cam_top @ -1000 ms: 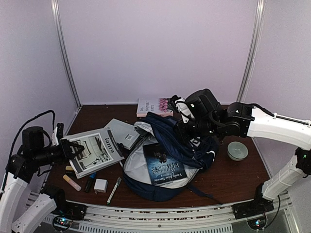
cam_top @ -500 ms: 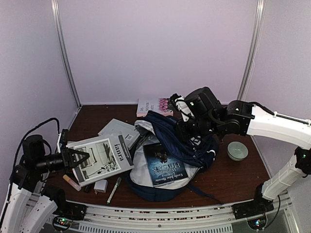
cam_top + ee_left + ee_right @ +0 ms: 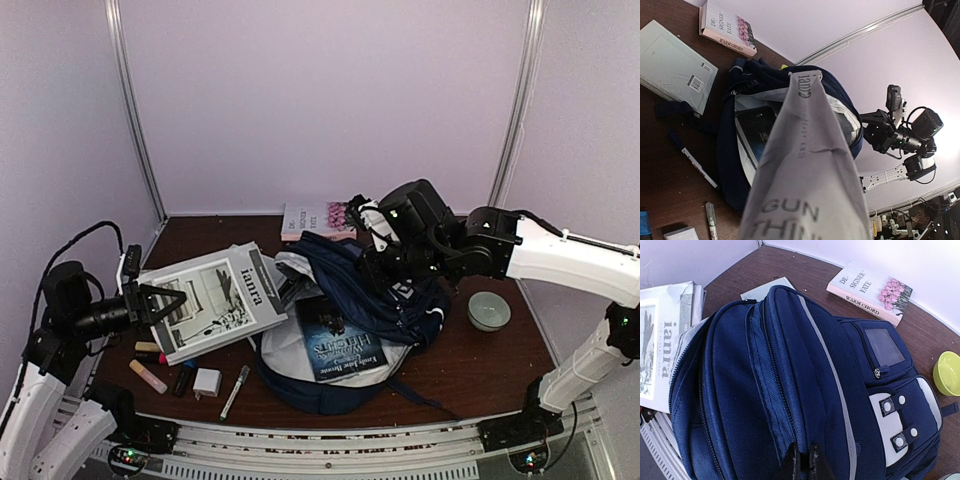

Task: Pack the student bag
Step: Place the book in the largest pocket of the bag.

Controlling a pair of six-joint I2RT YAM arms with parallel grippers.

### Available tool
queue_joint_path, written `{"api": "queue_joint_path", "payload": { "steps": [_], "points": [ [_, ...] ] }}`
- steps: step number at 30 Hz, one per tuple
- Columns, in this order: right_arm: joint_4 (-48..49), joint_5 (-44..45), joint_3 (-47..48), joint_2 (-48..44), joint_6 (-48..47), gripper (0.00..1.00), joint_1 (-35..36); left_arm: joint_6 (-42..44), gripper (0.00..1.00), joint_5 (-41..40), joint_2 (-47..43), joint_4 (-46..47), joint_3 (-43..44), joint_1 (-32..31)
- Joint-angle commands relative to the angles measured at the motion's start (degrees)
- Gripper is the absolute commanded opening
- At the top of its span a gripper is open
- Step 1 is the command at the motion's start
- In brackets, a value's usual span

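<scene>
Both sets of fingers were closed on something. The right fingers (image 3: 791,463) pinched a fold of the large navy-blue fabric backpack with white trim (image 3: 765,380), holding its top flap up. The backpack lay in the middle of the brown wooden surface (image 3: 480,365), its main compartment gaping toward the arms. Inside, against the grey lining, I saw one dark-blue paperback with a night-sky cover (image 3: 338,340) lying face up.

The left fingers (image 3: 168,292) clamped the near edge of a grey, floppy magazine titled "ianra" (image 3: 215,300), held tilted with its far edge just beside the backpack's opening.

On the surface outside the backpack were a thin pale-grey book with a barcode (image 3: 675,65), a white book with pink flowers (image 3: 870,292) behind it, a small green bowl (image 3: 488,310) to its right, and a white cube charger (image 3: 207,381) beside a marker pen (image 3: 236,390).
</scene>
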Motion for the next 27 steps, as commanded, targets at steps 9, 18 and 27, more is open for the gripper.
{"api": "queue_joint_path", "payload": {
  "steps": [9,18,27],
  "points": [
    [8.18,1.44,1.64,-0.52,2.10,0.00,-0.70,-7.11,0.00,-4.65,4.87,14.54,-5.61,-10.20],
    [8.21,-0.53,2.37,0.06,2.89,0.00,-0.49,-12.84,0.00,-19.92,23.40,30.59,-6.88,-22.97],
    [8.66,-0.58,1.06,-0.73,3.10,0.00,-0.19,-15.10,0.00,-33.86,45.87,40.02,1.97,-31.12]
  ]
}}
